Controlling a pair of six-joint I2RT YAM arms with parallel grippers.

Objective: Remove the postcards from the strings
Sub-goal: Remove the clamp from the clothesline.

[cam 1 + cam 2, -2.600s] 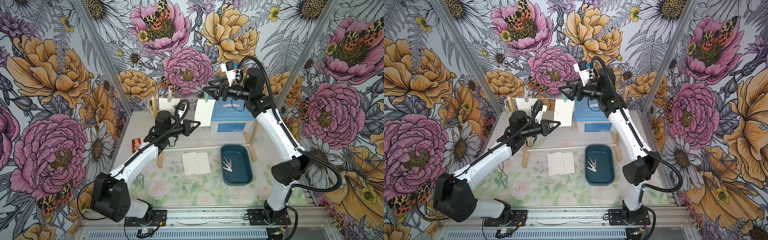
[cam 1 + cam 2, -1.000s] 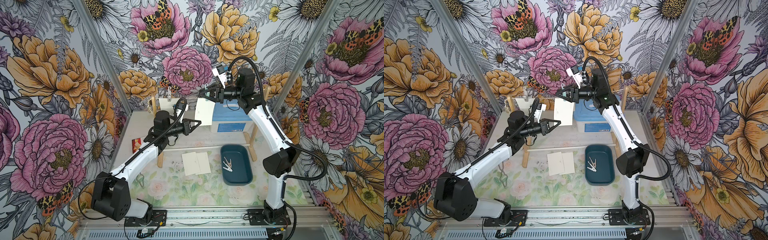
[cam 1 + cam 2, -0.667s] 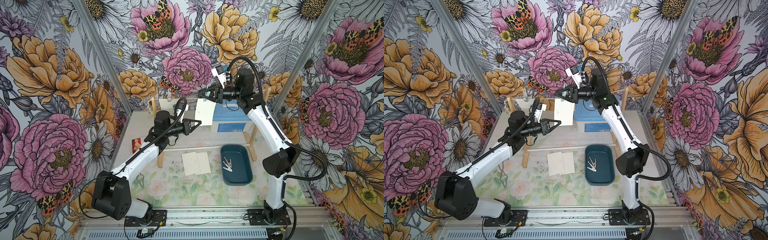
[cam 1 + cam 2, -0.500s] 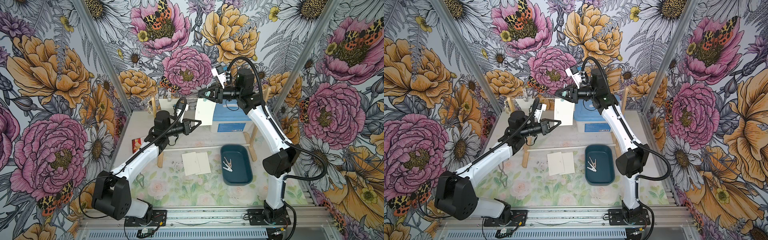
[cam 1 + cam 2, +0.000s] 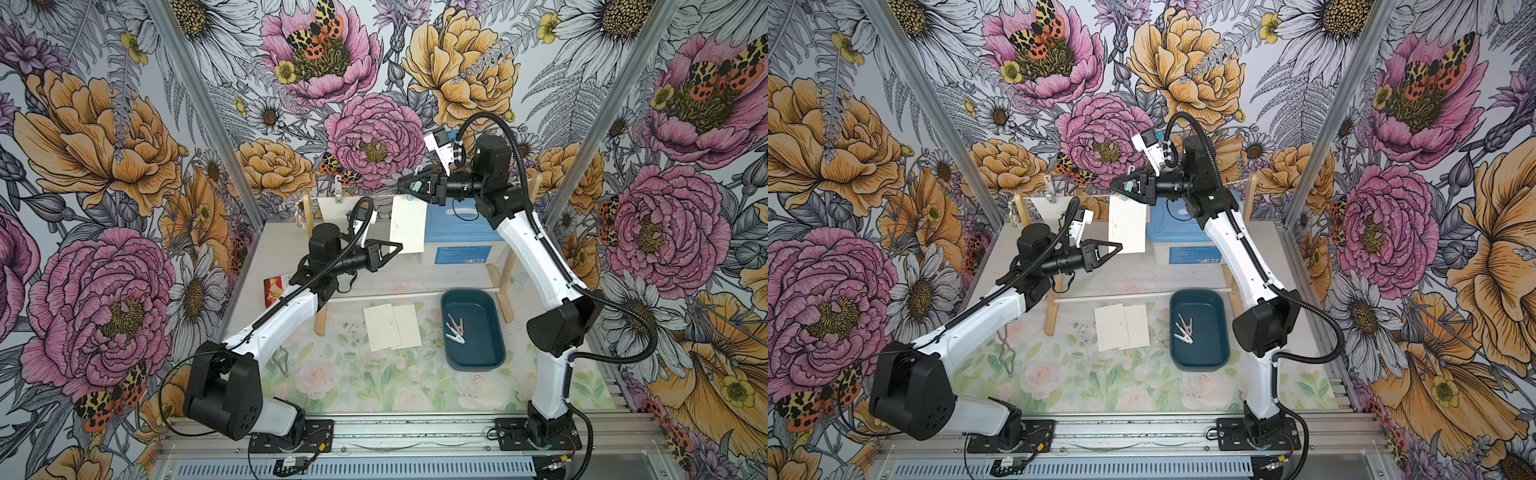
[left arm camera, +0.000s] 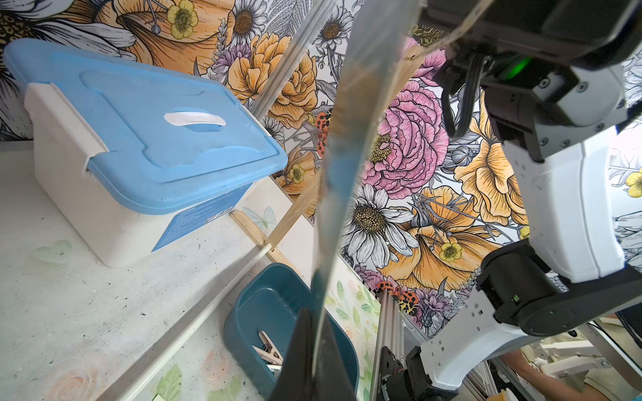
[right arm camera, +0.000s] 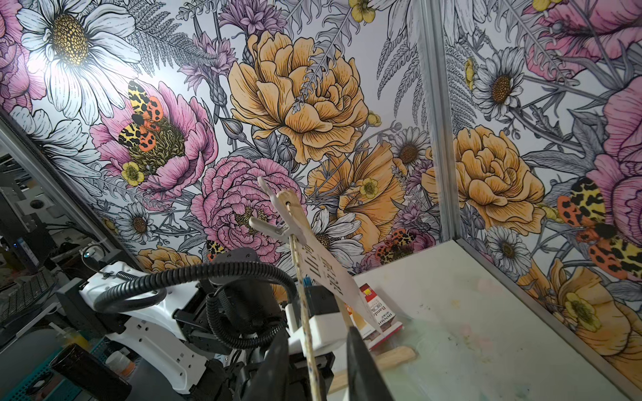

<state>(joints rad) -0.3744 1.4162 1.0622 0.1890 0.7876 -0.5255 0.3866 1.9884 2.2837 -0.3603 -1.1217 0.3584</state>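
Pinching thin white postcard point(image 5: 407, 224) at its lower corner, left gripper point(image 5: 399, 247) is pressing shut; above it, right gripper point(image 5: 404, 188) is straddling teal plastic clothespin point(image 5: 410, 196) on twisted twine point(image 7: 305, 330), squeeze unclear.

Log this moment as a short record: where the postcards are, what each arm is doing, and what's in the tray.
on the string: two cards, the end postcard and the middle postcard
on the table: two table postcards, overlapping
left gripper: jaws shut on the middle postcard's lower corner
right gripper: at the teal clothespin atop the middle postcard; grip cannot be told
tray: holds loose clothespins
task status: two cards off, two still clipped
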